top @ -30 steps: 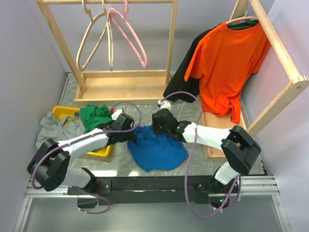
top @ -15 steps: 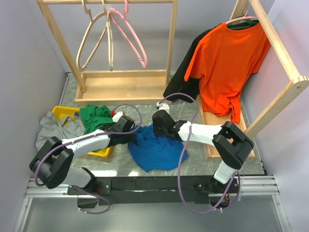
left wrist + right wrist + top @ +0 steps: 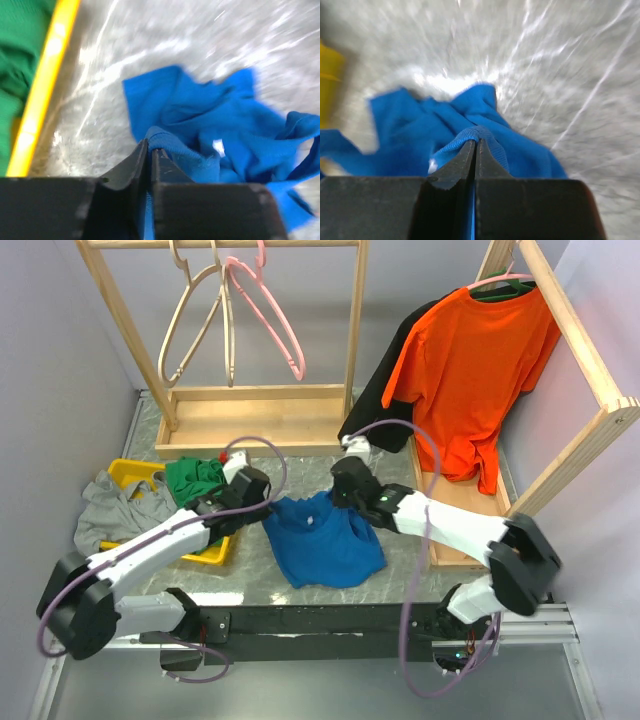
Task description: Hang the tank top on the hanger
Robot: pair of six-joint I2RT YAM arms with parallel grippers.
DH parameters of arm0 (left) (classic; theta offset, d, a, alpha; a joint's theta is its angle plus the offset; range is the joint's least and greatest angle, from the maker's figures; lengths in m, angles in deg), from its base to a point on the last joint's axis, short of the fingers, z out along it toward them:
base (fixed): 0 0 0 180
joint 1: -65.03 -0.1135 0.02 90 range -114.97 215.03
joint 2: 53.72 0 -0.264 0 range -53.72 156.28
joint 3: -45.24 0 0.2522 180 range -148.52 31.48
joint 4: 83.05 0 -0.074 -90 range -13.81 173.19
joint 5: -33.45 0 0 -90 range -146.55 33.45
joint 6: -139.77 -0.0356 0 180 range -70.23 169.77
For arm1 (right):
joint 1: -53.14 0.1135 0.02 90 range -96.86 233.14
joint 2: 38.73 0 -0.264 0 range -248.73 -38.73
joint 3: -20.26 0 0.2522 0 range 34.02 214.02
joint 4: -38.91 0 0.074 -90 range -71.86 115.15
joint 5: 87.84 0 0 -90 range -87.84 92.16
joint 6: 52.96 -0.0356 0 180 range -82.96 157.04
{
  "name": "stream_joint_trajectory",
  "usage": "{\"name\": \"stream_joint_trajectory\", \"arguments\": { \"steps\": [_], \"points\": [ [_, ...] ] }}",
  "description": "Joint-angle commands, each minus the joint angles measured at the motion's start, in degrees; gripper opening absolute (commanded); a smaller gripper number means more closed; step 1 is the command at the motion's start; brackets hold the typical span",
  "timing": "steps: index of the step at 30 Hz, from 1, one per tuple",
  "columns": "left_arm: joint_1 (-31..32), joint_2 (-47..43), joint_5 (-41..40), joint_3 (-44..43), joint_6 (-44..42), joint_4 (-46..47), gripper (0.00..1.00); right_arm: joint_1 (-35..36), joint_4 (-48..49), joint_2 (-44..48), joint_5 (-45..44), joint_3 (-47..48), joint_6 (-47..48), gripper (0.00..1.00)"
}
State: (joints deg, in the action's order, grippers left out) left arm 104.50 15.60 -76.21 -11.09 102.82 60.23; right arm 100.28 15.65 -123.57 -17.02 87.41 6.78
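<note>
Compared with one second ago, the tank top [image 3: 325, 548] is not a crumpled heap any more. It now lies more flat and more spread on the table [image 3: 250, 572], and its far edge is stretched into an almost straight line. A small white label [image 3: 307, 521] now shows near that edge. Both arms have changed their pose: the left gripper [image 3: 270, 510] has gone to the far-left corner of the garment, and the right gripper [image 3: 340, 502] has gone farther from the bases, to the far-right corner. Before, both pairs of jaws stood half open over the cloth; now they are pressed together.

In the left wrist view the left gripper [image 3: 149, 150] pinches a fold of the blue fabric, with the rest of the tank top [image 3: 210, 115] lying ahead and to the right. In the right wrist view the right gripper [image 3: 475, 146] also pinches a hemmed fold, and the tank top [image 3: 420, 125] spreads ahead and to the left. Both wrist views are blurred.

So the garment hangs between the two grippers at its far edge, and its body lies toward the arm bases. It is just beside the yellow bin [image 3: 135, 472] with the green garment [image 3: 195, 480]. The hanger [image 3: 297, 368] hangs on the wooden rack [image 3: 255, 420] at the back, well apart from the tank top.
</note>
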Motion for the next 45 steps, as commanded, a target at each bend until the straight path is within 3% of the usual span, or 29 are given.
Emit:
{"name": "stream_joint_trajectory", "arguments": {
  "steps": [1, 4, 6, 8, 15, 23, 29, 32, 34, 40, 41, 43, 44, 45],
  "points": [
    [0.3, -4.8, -4.8, -8.7, -5.1, -5.2, 0.14, -0.4, -3.1, 10.2, -6.7, 4.3, 0.3, 0.0],
    [0.3, -5.9, -5.8, -12.4, -6.6, -8.2, 0.17, -0.4, -5.2, 14.9, -10.5, 5.9, 1.0, 0.0],
    [0.3, -7.4, -6.3, -14.3, -7.8, -8.7, 0.05, -0.5, -5.9, 18.1, -12.1, 6.5, 1.7, 0.0],
    [0.3, -8.8, -7.2, -16.3, -9.1, -9.3, 0.01, -0.5, -6.8, 19.9, -14.5, 8.1, 2.7, 0.0],
    [0.3, -7.5, -8.7, -38.4, -17.1, -12.0, 0.01, -0.5, -10.9, 24.5, -21.6, 21.4, 7.7, 0.0],
    [0.3, -1.0, -4.5, -62.3, -21.2, -14.9, 0.01, -0.5, -10.9, 25.2, -21.5, 36.1, 13.5, 0.0],
    [0.3, 0.2, -4.3, -68.8, -22.3, -16.7, 0.01, -0.5, -10.2, 25.5, -18.4, 42.9, 14.4, 0.0],
    [0.3, -1.4, -4.3, -64.0, -21.9, -16.1, 0.01, -0.5, -10.6, 25.8, -16.6, 40.2, 12.8, 0.0],
    [0.3, -3.2, -3.6, -59.2, -20.6, -14.8, 0.01, -0.5, -9.9, 27.3, -15.6, 33.7, 9.8, 0.0],
    [0.4, -9.1, 6.4, -29.0, -13.3, -6.1, 0.05, -0.4, -1.5, 34.3, -4.9, 4.2, -1.2, 0.0],
    [0.7, -9.7, 7.3, -20.4, -12.3, -2.2, 0.11, -0.4, 0.3, 35.3, -3.9, -3.7, -2.9, 0.01],
    [0.9, -11.2, 11.8, -12.5, -10.3, 3.5, 0.18, -0.4, 5.2, 35.6, 0.2, -10.1, -6.9, 0.02],
    [1.1, -11.7, 13.1, -7.1, -10.0, 8.1, 0.31, -0.3, 6.2, 35.1, 1.2, -14.2, -7.9, 0.07],
    [1.1, -12.0, 13.9, -5.3, -9.2, 9.3, 0.39, -0.4, 6.5, 34.6, 1.9, -15.3, -9.5, 0.08]
  ]
}}
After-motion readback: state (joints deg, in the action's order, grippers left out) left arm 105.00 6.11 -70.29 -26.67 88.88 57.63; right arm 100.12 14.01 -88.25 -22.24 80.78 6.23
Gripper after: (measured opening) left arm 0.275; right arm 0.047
